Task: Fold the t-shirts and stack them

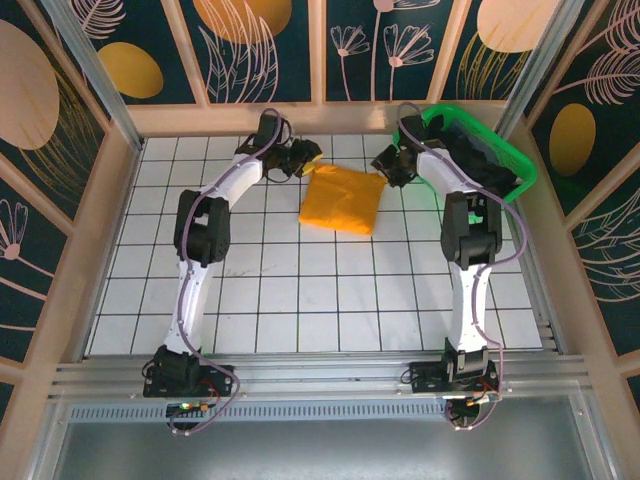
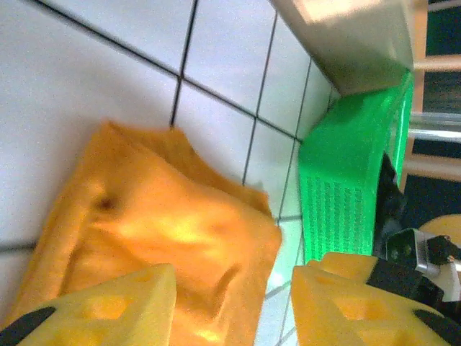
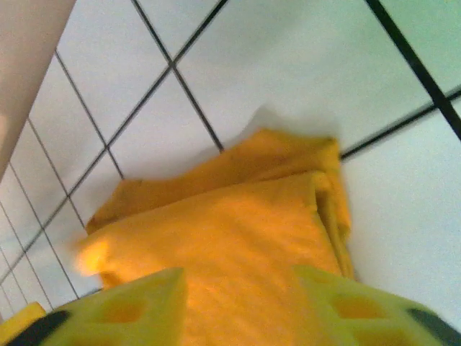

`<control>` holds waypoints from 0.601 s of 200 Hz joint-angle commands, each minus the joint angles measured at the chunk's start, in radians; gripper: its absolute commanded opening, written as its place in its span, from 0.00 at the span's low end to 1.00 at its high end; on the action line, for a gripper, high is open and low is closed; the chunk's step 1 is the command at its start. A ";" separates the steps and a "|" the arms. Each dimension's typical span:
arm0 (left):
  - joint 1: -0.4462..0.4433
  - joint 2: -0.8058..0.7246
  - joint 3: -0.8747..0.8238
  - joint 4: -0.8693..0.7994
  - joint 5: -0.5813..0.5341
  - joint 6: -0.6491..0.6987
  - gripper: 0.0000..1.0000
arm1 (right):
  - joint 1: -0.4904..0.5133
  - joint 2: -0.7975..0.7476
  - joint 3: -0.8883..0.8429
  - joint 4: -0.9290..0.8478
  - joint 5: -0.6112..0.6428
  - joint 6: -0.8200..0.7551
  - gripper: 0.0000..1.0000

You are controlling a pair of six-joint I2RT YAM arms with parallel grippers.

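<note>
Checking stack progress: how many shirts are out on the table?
1: the folded orange shirt, at the back middle of the table. Dark cloth in the green basket, back right, may be more shirts; can't tell how many.

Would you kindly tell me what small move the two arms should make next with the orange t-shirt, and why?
Probably lift the left end effector and right end effector straight up off the orange t-shirt. It lies folded into a compact rectangle, and both sit at its far corners with jaws apart, gripping nothing.
</note>
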State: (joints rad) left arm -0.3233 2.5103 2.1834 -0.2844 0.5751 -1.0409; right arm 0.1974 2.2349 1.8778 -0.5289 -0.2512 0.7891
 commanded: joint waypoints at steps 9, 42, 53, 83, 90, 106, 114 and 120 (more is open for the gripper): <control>0.007 -0.035 0.088 -0.109 -0.068 0.032 0.49 | 0.000 -0.042 0.101 -0.043 0.065 -0.109 0.64; -0.037 -0.357 -0.417 0.095 -0.117 -0.067 0.53 | 0.012 -0.176 -0.023 -0.036 0.093 -0.131 0.62; -0.066 -0.456 -0.586 0.170 -0.132 -0.133 0.53 | 0.025 -0.259 -0.137 0.004 0.096 -0.126 0.60; -0.187 -0.615 -0.928 0.424 -0.149 -0.378 0.56 | 0.062 -0.524 -0.480 0.161 0.043 -0.052 0.60; -0.217 -0.623 -0.965 0.471 -0.160 -0.423 0.56 | 0.068 -0.573 -0.552 0.187 0.026 -0.028 0.60; -0.274 -0.597 -0.983 0.503 -0.178 -0.480 0.60 | 0.074 -0.683 -0.687 0.223 -0.011 0.032 0.60; -0.294 -0.569 -0.974 0.518 -0.172 -0.505 0.61 | 0.075 -0.728 -0.741 0.235 -0.028 0.055 0.60; -0.308 -0.546 -0.967 0.530 -0.163 -0.526 0.61 | 0.075 -0.759 -0.771 0.231 -0.031 0.068 0.60</control>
State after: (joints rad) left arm -0.5964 1.8961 1.2274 0.0944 0.4332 -1.3949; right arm 0.2756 1.5753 1.2324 -0.3756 -0.2314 0.7643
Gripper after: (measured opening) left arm 0.604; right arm 0.597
